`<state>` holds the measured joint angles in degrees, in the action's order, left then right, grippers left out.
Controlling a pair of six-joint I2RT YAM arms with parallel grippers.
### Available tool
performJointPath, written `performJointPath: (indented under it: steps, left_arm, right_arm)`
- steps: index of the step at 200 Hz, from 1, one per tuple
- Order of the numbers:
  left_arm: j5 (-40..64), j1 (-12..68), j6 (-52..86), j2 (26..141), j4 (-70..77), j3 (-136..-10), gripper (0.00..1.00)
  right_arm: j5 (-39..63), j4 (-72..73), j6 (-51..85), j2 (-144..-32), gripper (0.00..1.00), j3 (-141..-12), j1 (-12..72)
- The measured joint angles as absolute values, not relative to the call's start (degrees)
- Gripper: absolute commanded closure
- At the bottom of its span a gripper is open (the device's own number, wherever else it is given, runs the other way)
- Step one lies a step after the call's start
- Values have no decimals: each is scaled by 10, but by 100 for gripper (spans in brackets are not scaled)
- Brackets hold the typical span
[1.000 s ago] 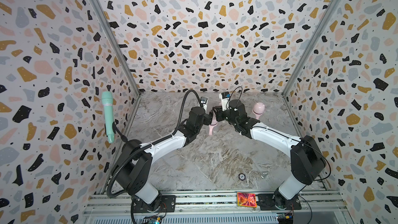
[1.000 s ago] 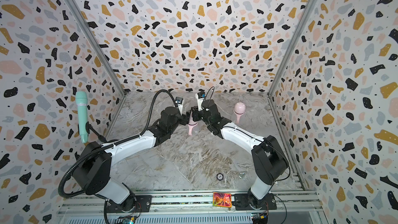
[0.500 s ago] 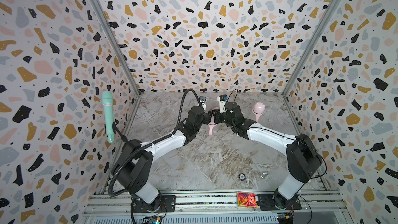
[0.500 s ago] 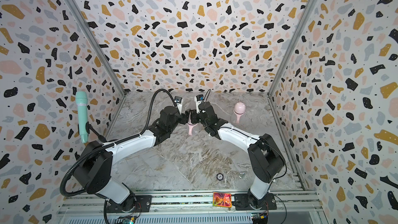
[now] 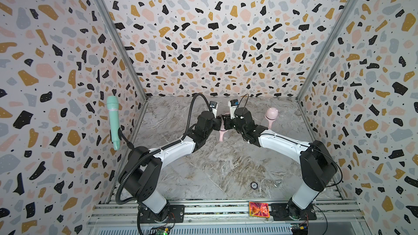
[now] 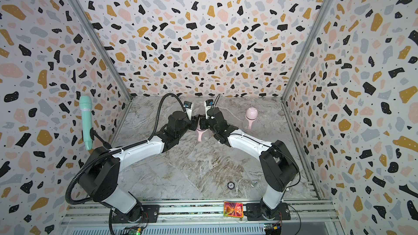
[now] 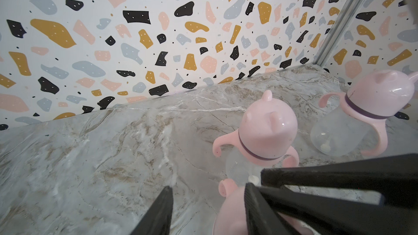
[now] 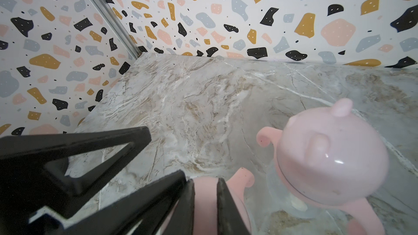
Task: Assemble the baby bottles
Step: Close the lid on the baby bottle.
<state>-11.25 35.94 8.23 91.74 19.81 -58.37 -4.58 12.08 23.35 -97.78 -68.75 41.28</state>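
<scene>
Three baby bottles with pink eared caps stand near the back wall. The nearest bottle (image 7: 233, 213) sits between both grippers; in both top views it shows as a pink handle (image 5: 222, 133) (image 6: 200, 135). My right gripper (image 8: 205, 181) is shut on its pink cap (image 8: 206, 200). My left gripper (image 7: 208, 187) is open, one finger (image 7: 255, 202) against that cap, the other finger (image 7: 158, 211) apart from it. A second bottle (image 7: 267, 132) (image 8: 328, 159) stands just behind. The third bottle (image 5: 271, 115) (image 7: 382, 96) stands farther right.
A mint-green microphone (image 5: 113, 120) is clipped to the left wall. A small round disc (image 5: 254, 185) and a metal ring (image 5: 277, 183) lie near the front edge. A red card (image 5: 259, 209) rests on the front rail. Patterned walls close three sides.
The right arm's elbow has swung a little to the left. Both grippers stay at the same bottle, which has barely moved. The left jaws have drawn closer together.
</scene>
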Motion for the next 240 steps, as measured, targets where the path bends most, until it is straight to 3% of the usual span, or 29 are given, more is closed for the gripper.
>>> performJointPath:
  steps: [66,156,240]
  left_arm:
    - [-73,353,84,916,222,-567,60]
    - [-39,352,82,912,233,-554,63]
    - [-60,353,81,890,150,-578,49]
  right_arm:
    - [-79,147,243,-978,80,-671,425]
    - [-97,195,267,-973,79,-635,429]
    - [-87,197,270,-970,79,-632,431]
